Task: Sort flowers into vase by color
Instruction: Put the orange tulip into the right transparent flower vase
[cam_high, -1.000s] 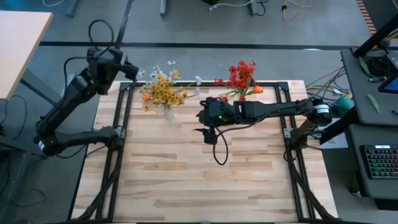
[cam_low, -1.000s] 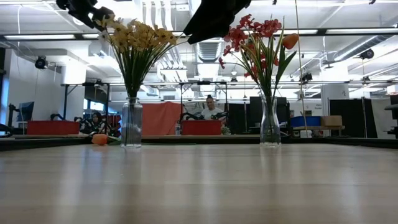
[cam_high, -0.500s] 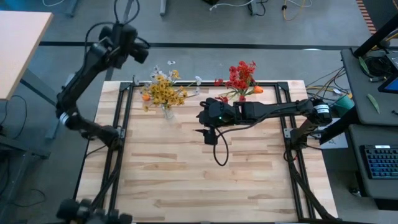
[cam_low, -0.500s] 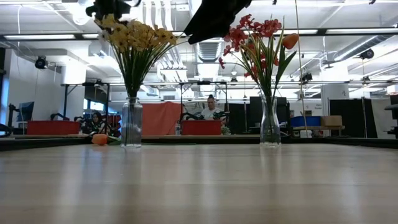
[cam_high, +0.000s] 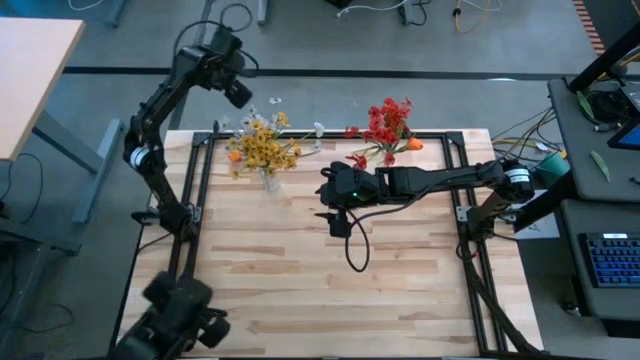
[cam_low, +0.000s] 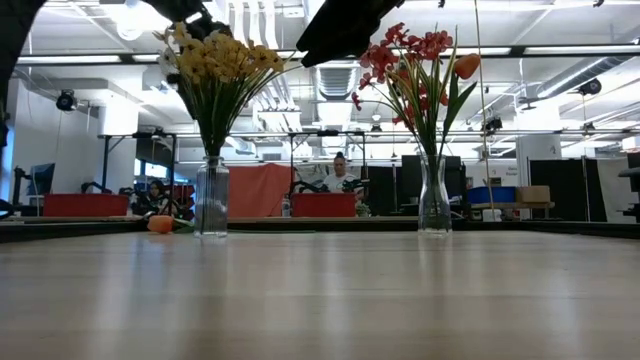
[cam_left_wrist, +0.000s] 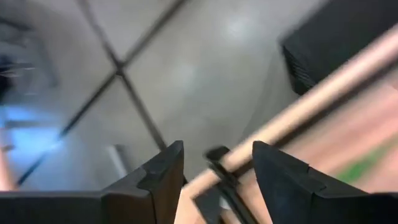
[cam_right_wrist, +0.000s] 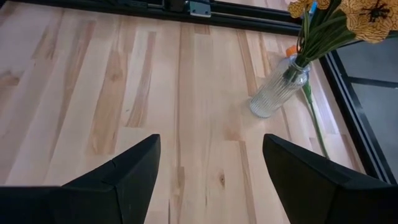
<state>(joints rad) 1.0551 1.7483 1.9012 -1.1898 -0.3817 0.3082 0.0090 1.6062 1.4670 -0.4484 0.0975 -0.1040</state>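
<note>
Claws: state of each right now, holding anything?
Left claw: open, empty, raised past the table's far-left corner beyond the yellow flowers.
Right claw: open, empty, above the table between the two vases.

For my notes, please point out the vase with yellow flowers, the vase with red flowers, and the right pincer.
Vase with yellow flowers (cam_low: 211, 197), low view, glass body.
Vase with red flowers (cam_low: 434, 195), low view, glass body.
Right pincer (cam_right_wrist: 208, 163), right wrist view, between its fingertips.

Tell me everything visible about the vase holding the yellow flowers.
The vase holding the yellow flowers is clear ribbed glass, narrow-necked and upright, on the wooden table near its far left edge. Green stems fill it and fan out into yellow blossoms above. An orange flower lies on the table beside its base. Neither end effector touches it.
</note>
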